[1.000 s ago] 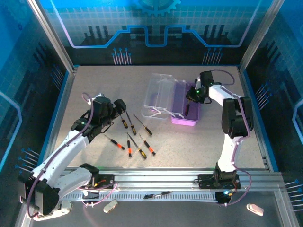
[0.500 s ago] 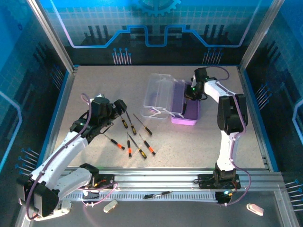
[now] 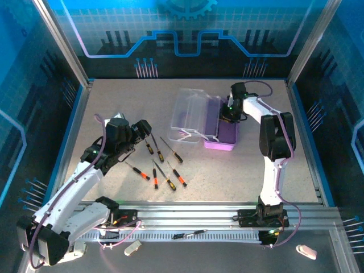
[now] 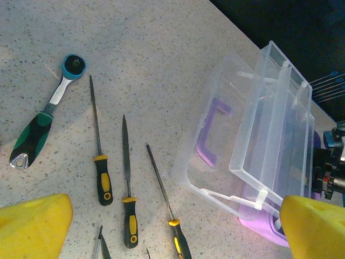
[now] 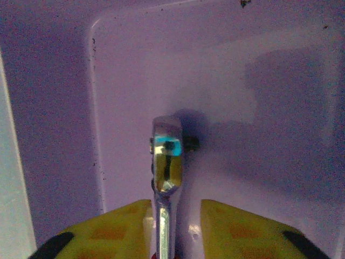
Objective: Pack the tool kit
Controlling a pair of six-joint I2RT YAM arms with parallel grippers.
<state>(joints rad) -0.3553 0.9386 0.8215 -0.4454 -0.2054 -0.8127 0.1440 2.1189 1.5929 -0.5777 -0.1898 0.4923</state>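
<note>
tool (image 5: 166,162) between right jaws, inside case (image 5: 259,81)

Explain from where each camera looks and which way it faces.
Top external: high behind the arm bases, facing down on the table; arms, left claw, right claw.
Left wrist: on the left arm, facing down over screwdrivers toward the clear lid; yellow fingers.
Right wrist: on the right arm, facing down into the purple base; yellow fingers flank a metal tool.
Shared by top and left wrist: screwdrivers, lid.

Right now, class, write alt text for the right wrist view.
A shiny metal tool stands between the right gripper's two yellow fingers, over the purple floor of the tool kit case.
</note>
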